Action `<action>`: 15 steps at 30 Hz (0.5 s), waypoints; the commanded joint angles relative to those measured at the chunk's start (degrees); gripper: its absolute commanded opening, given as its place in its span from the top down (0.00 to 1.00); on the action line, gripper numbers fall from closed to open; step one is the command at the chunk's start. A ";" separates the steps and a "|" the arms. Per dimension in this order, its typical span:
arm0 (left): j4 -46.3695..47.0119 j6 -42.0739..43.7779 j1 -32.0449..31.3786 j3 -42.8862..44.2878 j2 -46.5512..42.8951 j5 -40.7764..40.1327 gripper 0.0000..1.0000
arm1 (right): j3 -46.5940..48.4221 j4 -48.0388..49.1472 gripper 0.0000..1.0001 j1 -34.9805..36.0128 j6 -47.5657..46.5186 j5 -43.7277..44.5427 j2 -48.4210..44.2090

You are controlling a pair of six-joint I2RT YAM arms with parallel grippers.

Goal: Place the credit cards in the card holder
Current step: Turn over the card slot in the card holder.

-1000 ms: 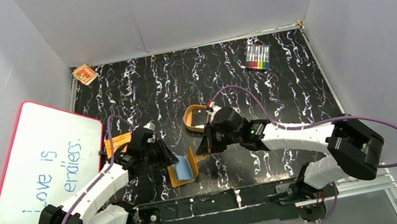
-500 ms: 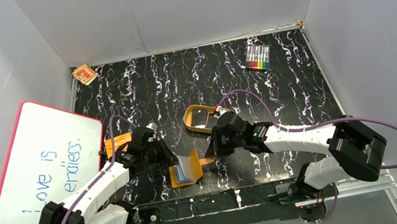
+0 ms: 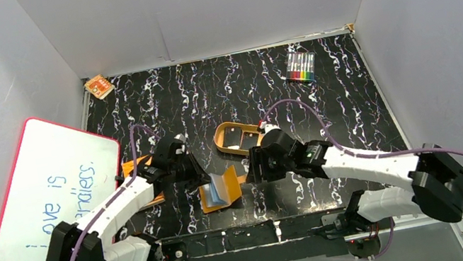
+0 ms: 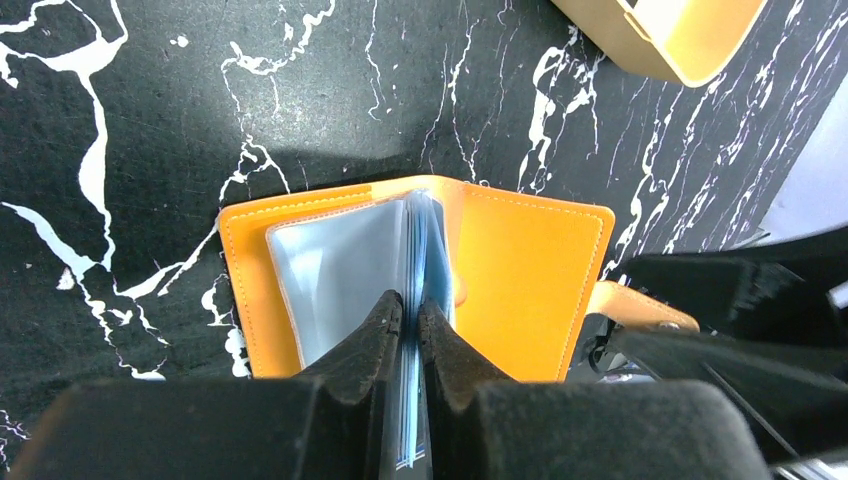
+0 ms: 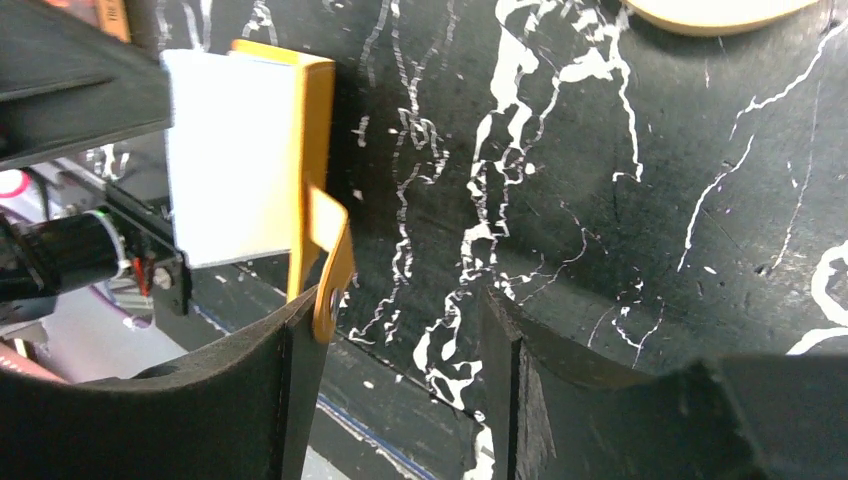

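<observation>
We see two white-shelled arms [image 3: 364, 164] with black joints [image 3: 432, 185], trailing purple cables [image 3: 289, 101], and matte black wedge-shaped fingers [image 4: 375, 330].

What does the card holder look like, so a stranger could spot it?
On the black marbled table, look at the middle of its front edge. The small orange leather card holder sits open there; unlike the tan oval tray behind it, it shows pale blue sleeves.

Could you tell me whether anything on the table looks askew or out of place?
The card holder is not lying flat: it stands half open, one cover tilted up, with the left gripper pinching its clear sleeves. The whiteboard leans slanted against the left wall.
</observation>
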 commanded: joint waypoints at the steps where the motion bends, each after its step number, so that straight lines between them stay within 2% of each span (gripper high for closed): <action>1: -2.86 -1.19 -0.33 3.47 1.10 0.07 1.00 | 5.80 -3.54 0.36 -0.31 -6.70 0.48 -4.72; 7: -6.60 -0.95 -1.26 7.13 3.62 -3.02 1.00 | 12.52 -0.55 0.36 1.25 -9.97 -8.44 -1.48; 11: -7.86 -1.33 -1.99 8.50 5.13 -4.56 1.00 | 15.76 4.30 0.35 4.58 -10.00 -9.09 5.32; 15: -7.78 -2.43 -2.89 8.62 6.27 -5.17 1.00 | 15.63 11.05 0.36 4.65 -6.63 -10.71 10.32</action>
